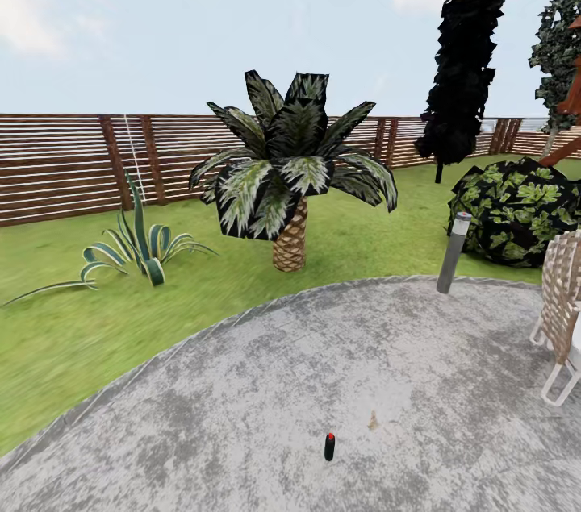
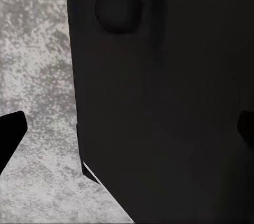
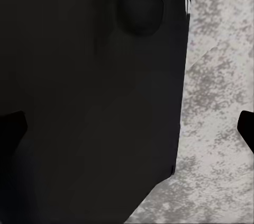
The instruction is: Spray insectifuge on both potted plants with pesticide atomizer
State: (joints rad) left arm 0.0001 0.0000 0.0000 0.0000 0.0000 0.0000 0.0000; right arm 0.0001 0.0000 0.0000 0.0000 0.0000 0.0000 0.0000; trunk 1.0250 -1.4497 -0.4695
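Pesticide atomizer (image 1: pixel 329 446) upright on grey patio (image 1: pixel 242 415), red tip up; likely light, rigid, smooth, easily toppled; grip mid-body from side; both grippers' state unclear.

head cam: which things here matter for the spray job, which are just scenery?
Job:
- pesticide atomizer, upright on the paved patio
- garden lawn

Scenery:
- palm
- striped agave
- grey bollard lamp
- chair
- leafy bush
- wooden fence
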